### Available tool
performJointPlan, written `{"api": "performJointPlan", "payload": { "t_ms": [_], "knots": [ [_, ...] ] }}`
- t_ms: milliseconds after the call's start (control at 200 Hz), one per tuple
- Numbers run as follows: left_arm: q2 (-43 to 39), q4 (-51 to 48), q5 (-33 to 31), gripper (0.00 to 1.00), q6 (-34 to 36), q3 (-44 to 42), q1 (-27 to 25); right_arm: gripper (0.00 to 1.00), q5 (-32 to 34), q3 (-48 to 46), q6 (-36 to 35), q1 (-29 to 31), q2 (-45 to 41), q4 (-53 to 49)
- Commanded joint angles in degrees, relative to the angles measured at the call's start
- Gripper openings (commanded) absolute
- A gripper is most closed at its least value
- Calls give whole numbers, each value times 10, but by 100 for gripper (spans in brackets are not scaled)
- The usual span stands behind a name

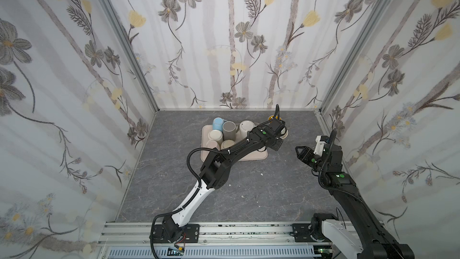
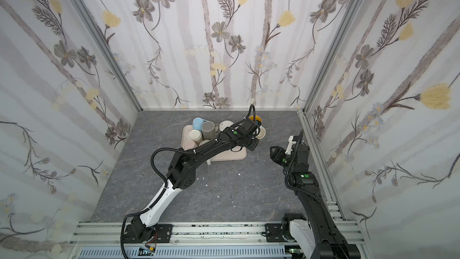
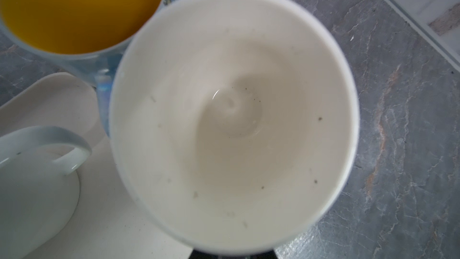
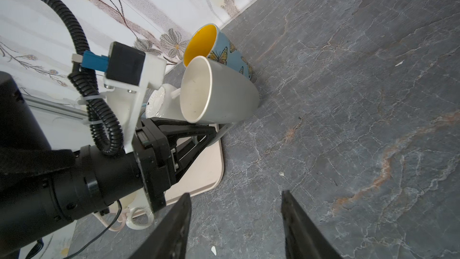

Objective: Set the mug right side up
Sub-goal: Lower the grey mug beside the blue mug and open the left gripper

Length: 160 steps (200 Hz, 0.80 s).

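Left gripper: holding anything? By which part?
The left gripper holds the white mug, jaws shut apparently on its handle, mostly hidden. The right gripper is open, empty.

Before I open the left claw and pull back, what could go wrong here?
1. The white mug held in the left claw is close beside the butterfly mug, perhaps touching it. A sideways pull-out could knock either over.
2. Its base is near the tray edge. If it sits partly on the lip, it may tip once released.
3. The open right claw hangs nearby, so retreat away from it.
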Motion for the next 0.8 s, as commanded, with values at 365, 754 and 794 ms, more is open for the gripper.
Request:
{"api": "performJointPlan", "payload": {
  "t_ms": [365, 754, 794],
  "knots": [
    [25, -9, -36, 22, 1, 9, 6, 57, -10, -15, -7, 0, 3, 19],
    [5, -15, -39, 41, -4, 8, 6, 57, -30, -4, -6, 0, 24, 27],
    [0, -15, -39, 44, -3, 7, 6, 57, -31, -4, -5, 0, 24, 27]
  ]
}}
